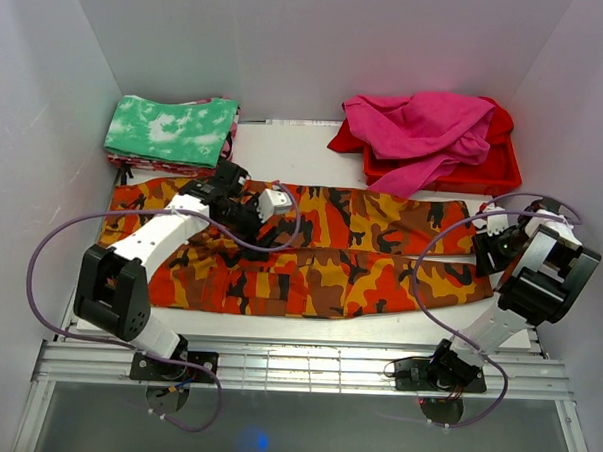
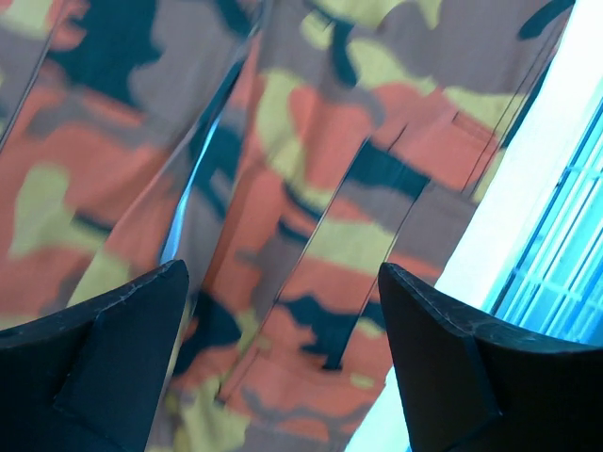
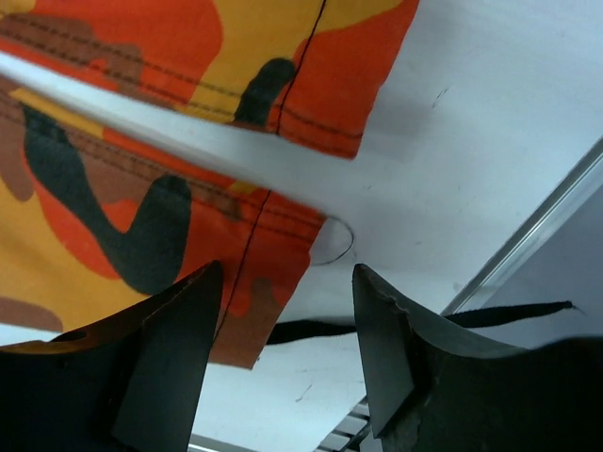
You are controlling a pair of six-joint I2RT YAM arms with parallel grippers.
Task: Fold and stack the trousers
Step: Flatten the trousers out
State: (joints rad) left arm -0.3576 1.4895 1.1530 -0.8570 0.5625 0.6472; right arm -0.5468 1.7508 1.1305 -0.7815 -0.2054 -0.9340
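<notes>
Orange camouflage trousers [image 1: 320, 252] lie flat at full length across the table [image 1: 327, 329]. Left gripper [image 2: 283, 282] hovers wide open over their middle, holding nothing. Right gripper [image 3: 287, 282] hangs part open and empty just beyond their leg hems. A neat fold likely needs both hems pinched together, low, then carried towards the waist.

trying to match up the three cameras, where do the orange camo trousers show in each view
Top external: the orange, red, yellow and dark brown camouflage cloth trousers lie spread flat across the middle.
Left wrist: the trousers fill most of the frame, all but the right edge.
Right wrist: the trousers show two leg hems upper left, a white gap between.
Shared landmark: the white table top bordering the cloth, on the right in both wrist views.
</notes>
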